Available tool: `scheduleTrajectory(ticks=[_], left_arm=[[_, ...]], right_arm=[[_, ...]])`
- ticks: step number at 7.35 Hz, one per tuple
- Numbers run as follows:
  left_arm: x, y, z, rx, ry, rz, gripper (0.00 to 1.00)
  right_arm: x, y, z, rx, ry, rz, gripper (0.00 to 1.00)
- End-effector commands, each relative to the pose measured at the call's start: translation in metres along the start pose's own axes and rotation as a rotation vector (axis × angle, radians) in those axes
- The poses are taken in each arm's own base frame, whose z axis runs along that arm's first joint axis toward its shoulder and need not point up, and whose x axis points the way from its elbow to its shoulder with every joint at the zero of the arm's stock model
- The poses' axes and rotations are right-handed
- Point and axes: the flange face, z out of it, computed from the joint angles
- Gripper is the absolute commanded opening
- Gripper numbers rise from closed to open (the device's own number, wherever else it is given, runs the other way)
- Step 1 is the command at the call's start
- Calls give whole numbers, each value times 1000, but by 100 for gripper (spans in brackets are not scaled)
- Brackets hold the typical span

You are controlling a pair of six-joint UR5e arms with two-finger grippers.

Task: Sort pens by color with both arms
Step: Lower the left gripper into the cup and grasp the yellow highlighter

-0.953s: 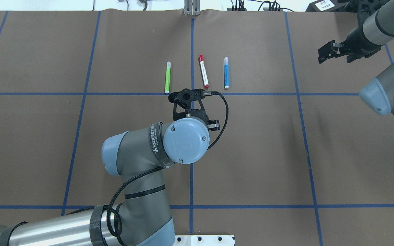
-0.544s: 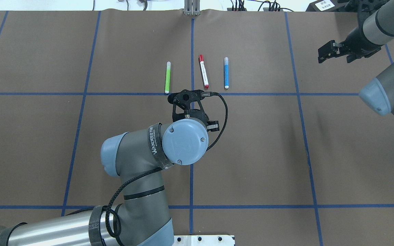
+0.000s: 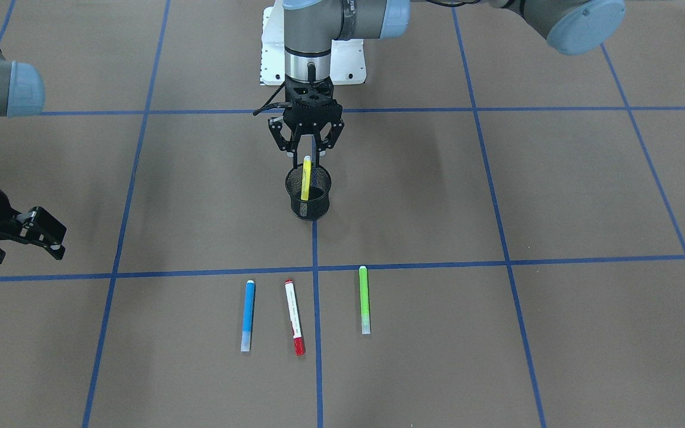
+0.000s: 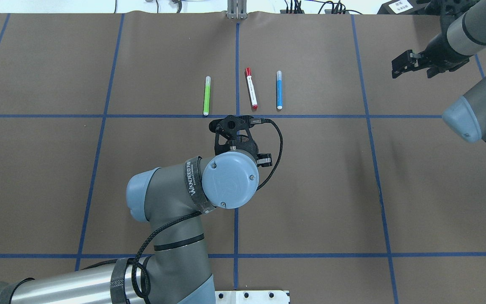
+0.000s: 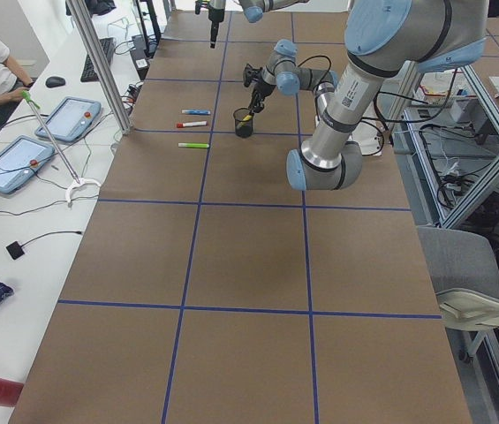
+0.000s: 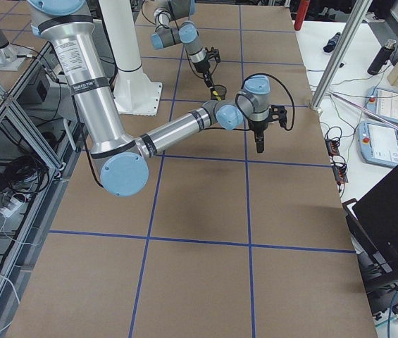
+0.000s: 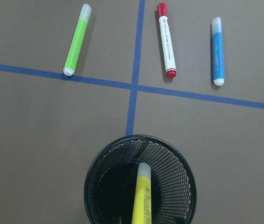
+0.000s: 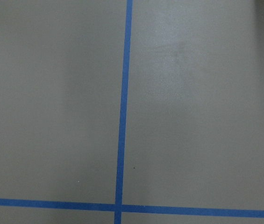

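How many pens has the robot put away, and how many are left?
Done: the yellow pen stands in the black cup. In hand: nothing. The left end effector hangs open right above that pen, and the right end effector is empty at the side. Left: the blue pen, the red pen and the green pen lie in a row on the table.

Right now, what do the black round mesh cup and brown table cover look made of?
Black round mesh cup: likely painted metal wire, matte; fine hole grid in its wall. Brown table cover: probably paper or card, matte, no glare.
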Motion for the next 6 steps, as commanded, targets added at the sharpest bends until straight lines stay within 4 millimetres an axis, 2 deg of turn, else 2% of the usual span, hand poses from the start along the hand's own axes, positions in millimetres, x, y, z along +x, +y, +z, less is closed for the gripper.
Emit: scheduleTrajectory(ticks=[1,2,3,4,6], left_arm=[[0,0,0,-1,-1,0,30],[0,-1,-2,0,2,1,18],[-1,-1,-1,0,1,1,0],[1,-2,-6,0,11,-1,0],[4,-19,-48,16,88,-17,0]], right_arm=[[0,0,0,-1,-2,0,99],[-1,0,-1,-1,-4,0,99],[1,1,1,-4,-1,-2,99],[1,1,1,-4,-1,-2,99],[-3,-1,-2,-5,-11,-6,99]])
